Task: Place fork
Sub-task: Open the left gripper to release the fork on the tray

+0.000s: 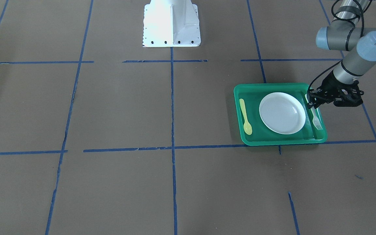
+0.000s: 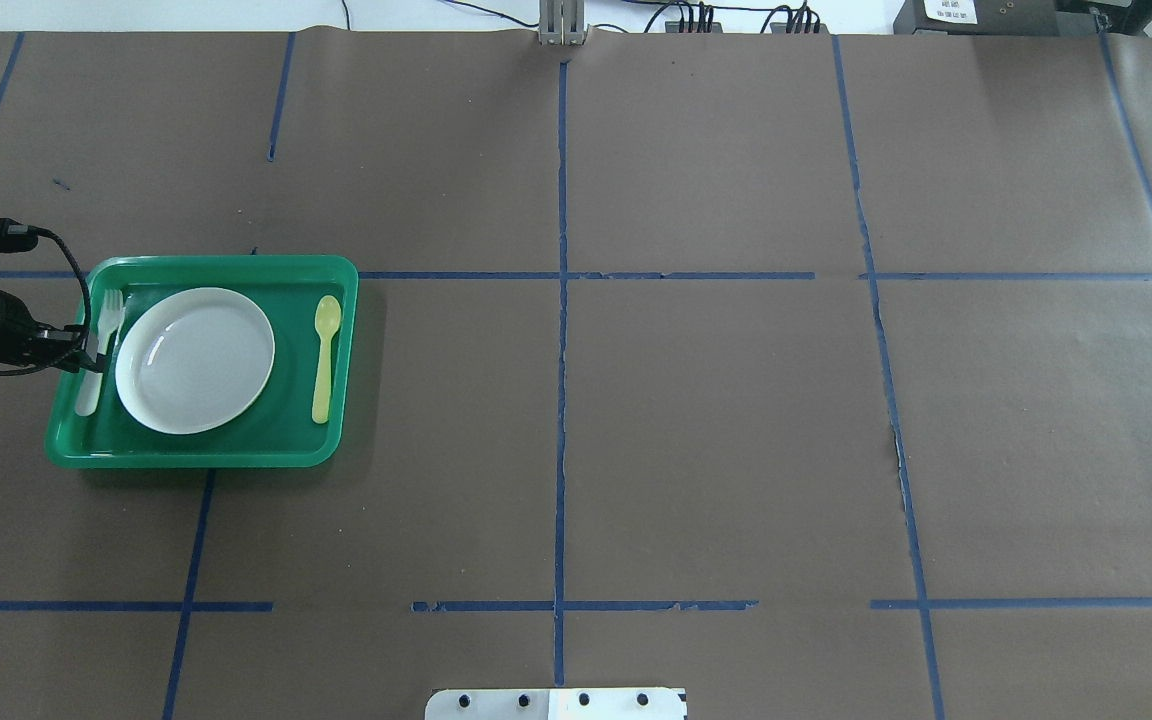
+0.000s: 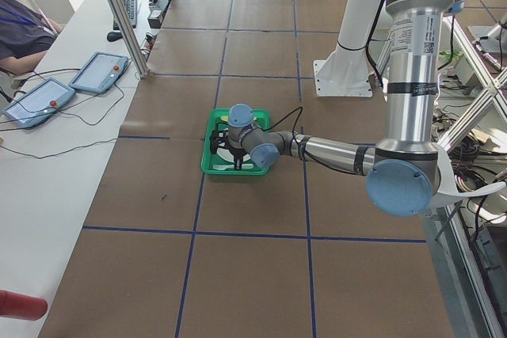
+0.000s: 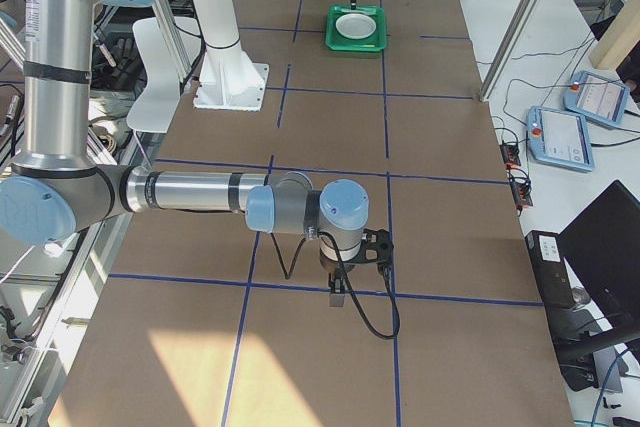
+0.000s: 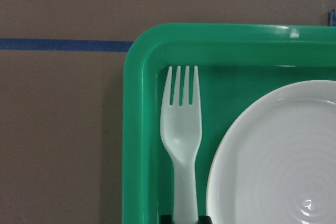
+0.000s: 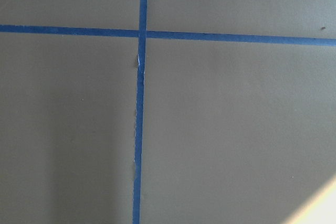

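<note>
The left gripper (image 1: 311,104) is down inside the green tray (image 5: 137,129), and its two dark fingertips (image 5: 165,219) are parting on either side of the handle of the white plastic fork (image 5: 181,129), so I read it as letting go of the fork low on the handle. The fork lies in the tray with its tines pointing straight out ahead of the fingertips, toward the tray's far corner. The tray wall is just beside one finger and the white plate (image 5: 273,156) just beside the other, so the tool works in a narrow lane. The yellow plastic spoon (image 1: 246,116) lies beyond the plate from the gripper, well apart. To my eye this fork is very light and thin. It looks fairly stiff along its length but likely to flex or snap if squeezed hard, and its smooth surface could slip or twist between the pads. The handle is the sensible place to hold, well back from the tines and the thin neck behind them. So light a thing could stick to a pad and shift on release. The right gripper (image 4: 340,295) hangs over bare brown table far from the tray, and I cannot tell whether it is parted or closed.
</note>
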### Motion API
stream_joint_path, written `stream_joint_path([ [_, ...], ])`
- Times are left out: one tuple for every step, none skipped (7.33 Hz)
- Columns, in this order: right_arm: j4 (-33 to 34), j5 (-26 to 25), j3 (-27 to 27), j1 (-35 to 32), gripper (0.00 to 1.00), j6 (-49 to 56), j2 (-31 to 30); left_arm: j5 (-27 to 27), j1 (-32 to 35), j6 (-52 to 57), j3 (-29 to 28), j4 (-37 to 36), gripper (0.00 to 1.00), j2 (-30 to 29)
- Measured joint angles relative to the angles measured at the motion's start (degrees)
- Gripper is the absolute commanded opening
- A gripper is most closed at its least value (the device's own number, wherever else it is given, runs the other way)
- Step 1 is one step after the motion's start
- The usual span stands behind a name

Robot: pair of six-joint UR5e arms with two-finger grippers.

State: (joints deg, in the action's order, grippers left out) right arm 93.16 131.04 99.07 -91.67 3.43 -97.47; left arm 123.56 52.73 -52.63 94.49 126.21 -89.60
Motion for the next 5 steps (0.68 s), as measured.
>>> stream_joint_path([
  [0.00, 0.00, 0.01, 0.00, 1.00, 0.00, 0.00, 0.59, 0.04, -0.06, -0.11, 0.06, 1.00, 0.02],
  [0.00, 0.00, 0.01, 0.00, 1.00, 0.00, 0.00, 1.89, 0.22, 0.01, 0.17, 0.02, 1.00, 0.14],
  [0.00, 0.00, 0.01, 0.00, 1.00, 0.00, 0.00, 4.68, 1.16, 0.52, 0.42, -0.19, 1.00, 0.48],
  [0.00, 0.00, -0.01, 0.00, 1.00, 0.00, 0.00, 7.70, 3.42, 2.37, 0.54, -0.61, 1.00, 1.01],
  [0.00, 0.00, 0.00, 0.00, 1.00, 0.00, 0.00, 9.50, 6.58, 6.89, 0.56, -2.03, 1.00, 1.86],
])
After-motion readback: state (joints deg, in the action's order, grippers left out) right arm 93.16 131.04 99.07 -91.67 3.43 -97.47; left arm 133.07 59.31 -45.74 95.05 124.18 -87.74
